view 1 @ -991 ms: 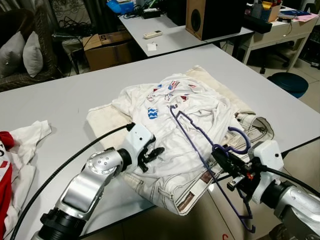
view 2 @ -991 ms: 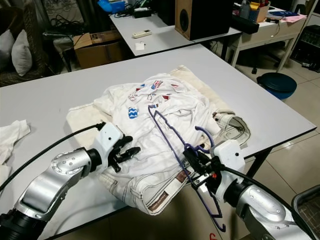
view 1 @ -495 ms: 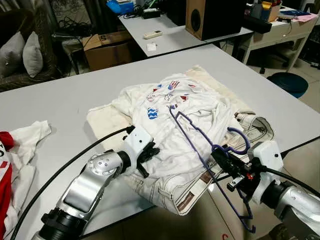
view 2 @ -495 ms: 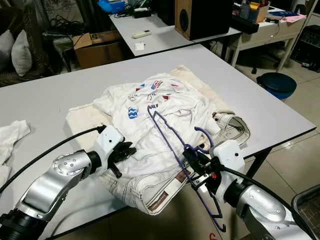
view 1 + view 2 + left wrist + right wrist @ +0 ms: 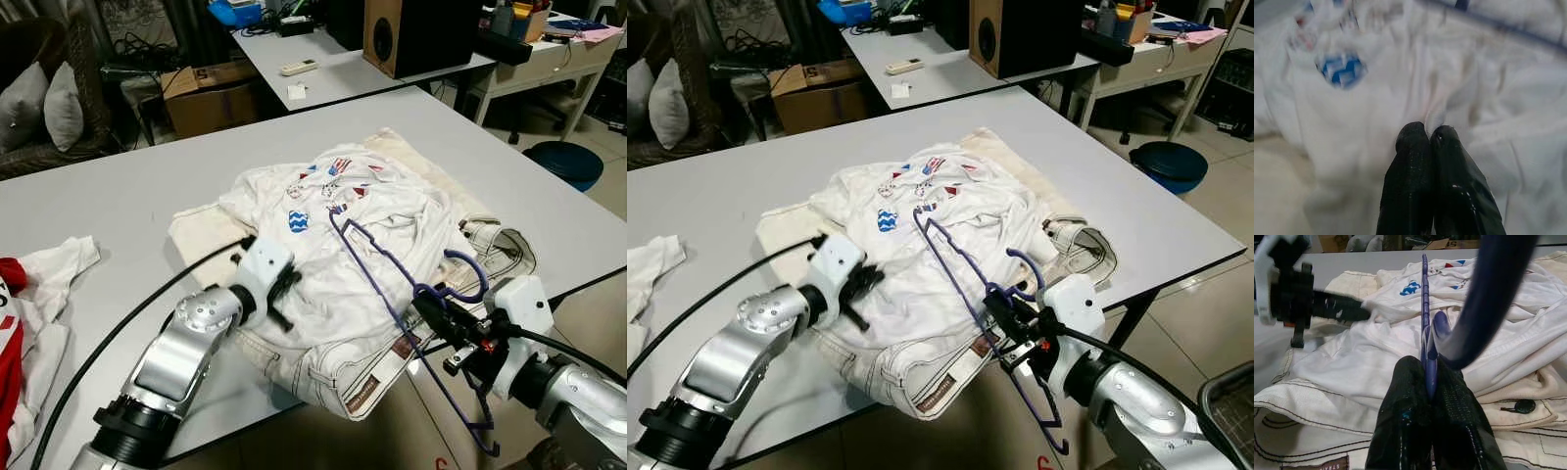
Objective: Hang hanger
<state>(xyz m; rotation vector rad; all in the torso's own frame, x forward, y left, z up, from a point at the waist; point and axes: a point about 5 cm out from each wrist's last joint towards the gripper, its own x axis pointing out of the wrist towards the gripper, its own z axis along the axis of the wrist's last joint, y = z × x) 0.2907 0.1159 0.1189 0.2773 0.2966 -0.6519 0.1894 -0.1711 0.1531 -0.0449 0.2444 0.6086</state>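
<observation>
Grey table (image 5: 118, 206) carries a heap of pale clothes, a white printed shirt (image 5: 333, 225) on top, with a speaker and boxes behind. From the head cameras, the right gripper (image 5: 433, 311) sits at the table's near edge, clamped on the purple hanger (image 5: 387, 284), whose frame runs ahead of it across the shirt and also hangs below it off the edge. The left gripper (image 5: 865, 284) lies on the shirt's left side. Its wrist view is blurred, but its fingers (image 5: 1415, 171) seem pressed together on a fold of the cloth. The right wrist view has both fingers (image 5: 1410, 431) closed on the hanger's thin bar.
</observation>
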